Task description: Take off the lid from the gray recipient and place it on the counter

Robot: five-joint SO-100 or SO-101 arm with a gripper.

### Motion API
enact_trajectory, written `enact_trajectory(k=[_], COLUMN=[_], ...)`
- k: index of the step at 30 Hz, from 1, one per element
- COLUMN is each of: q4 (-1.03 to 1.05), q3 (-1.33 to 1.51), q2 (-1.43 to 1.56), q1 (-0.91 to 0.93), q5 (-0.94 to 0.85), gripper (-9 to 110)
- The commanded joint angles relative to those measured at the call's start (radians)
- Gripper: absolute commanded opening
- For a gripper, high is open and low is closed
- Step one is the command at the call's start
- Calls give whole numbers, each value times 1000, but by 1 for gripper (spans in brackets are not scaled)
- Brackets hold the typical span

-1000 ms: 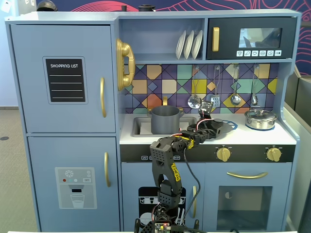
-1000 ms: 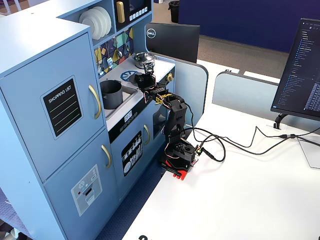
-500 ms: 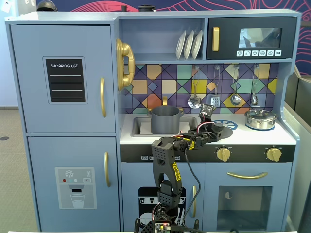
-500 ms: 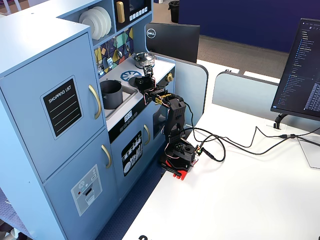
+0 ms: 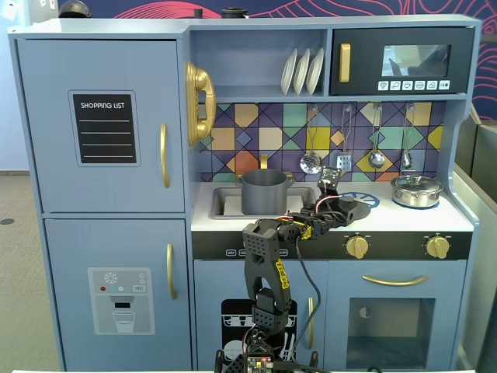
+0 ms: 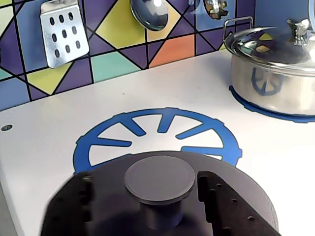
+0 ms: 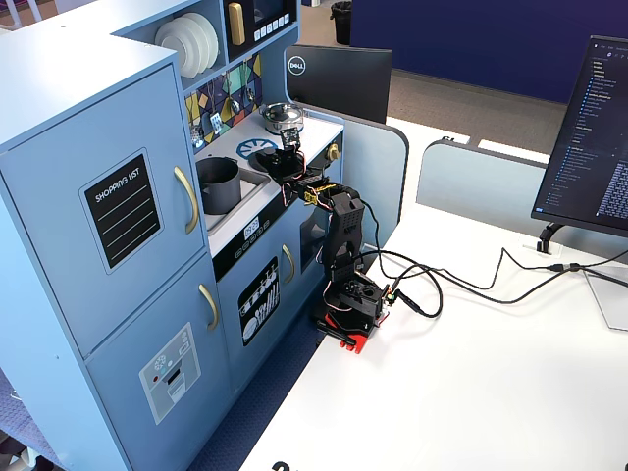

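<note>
The dark-gray lid (image 6: 231,172) lies flat on the white counter (image 6: 44,142), over the near edge of the printed blue burner (image 6: 157,130). My gripper (image 6: 146,177) straddles the lid's center knob (image 6: 160,178). Both fingers stand apart from the knob's stem, the left finger (image 6: 74,201) blurred and the right finger (image 6: 224,201) close to the knob's rim, so the gripper is open. The gray pot (image 5: 264,191) stands uncovered in the sink at the left. In a fixed view the lid (image 5: 347,208) is right of that pot, with the gripper (image 5: 338,203) on it.
The shiny silver pot with its own lid (image 6: 275,64) stands on the right burner. A slotted turner (image 6: 64,32) and ladle (image 6: 150,14) hang on the tiled back wall. The arm's cables (image 7: 461,285) trail over the white desk.
</note>
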Motion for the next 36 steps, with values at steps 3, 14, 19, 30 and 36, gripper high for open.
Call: enact_trajectory(k=[3,14,19,30,36], q4=[-32,-29,-38,132,483], q3=[3,5,-15,-60,-3], q2=[23,38,64,288,594], q1=[18,40,11,5,-21], q5=[-2,9,17,0,44], gripper=[25,24,23,20,16])
